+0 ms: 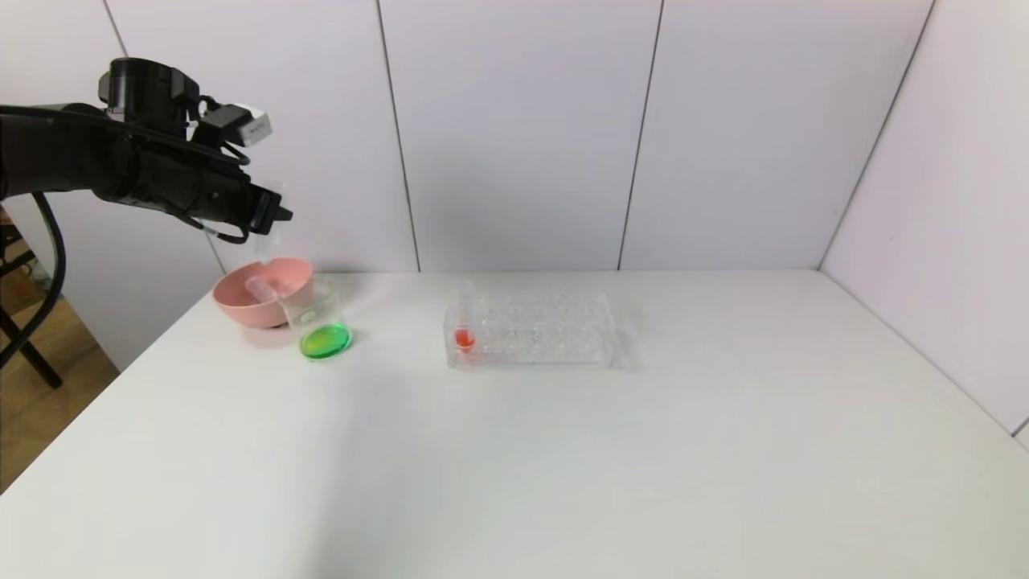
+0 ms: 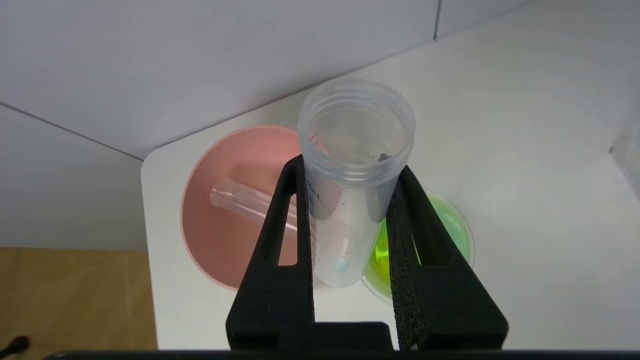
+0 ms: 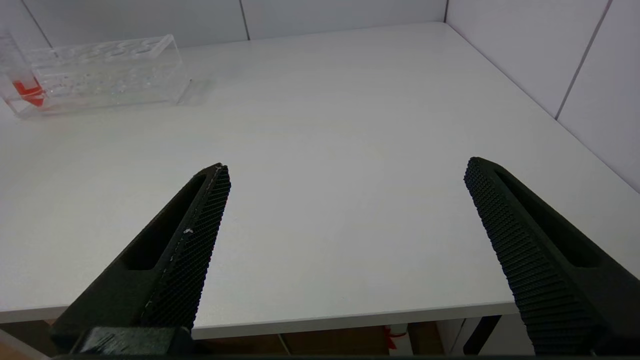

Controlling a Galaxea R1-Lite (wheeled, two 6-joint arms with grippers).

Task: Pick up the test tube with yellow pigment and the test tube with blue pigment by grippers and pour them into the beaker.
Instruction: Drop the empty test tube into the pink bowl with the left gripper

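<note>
My left gripper hangs above the back left of the table, over the pink bowl and the beaker. In the left wrist view this gripper is shut on a clear test tube. The tube holds only a small blue trace in its rounded tip. The beaker stands beside the bowl with green liquid in its bottom. No tube with yellow liquid is in view. My right gripper is open and empty over the near right table edge.
The pink bowl holds an empty clear tube lying on its side. A clear tube rack stands mid-table with a red-liquid tube at its left end. Wall panels close the back and right.
</note>
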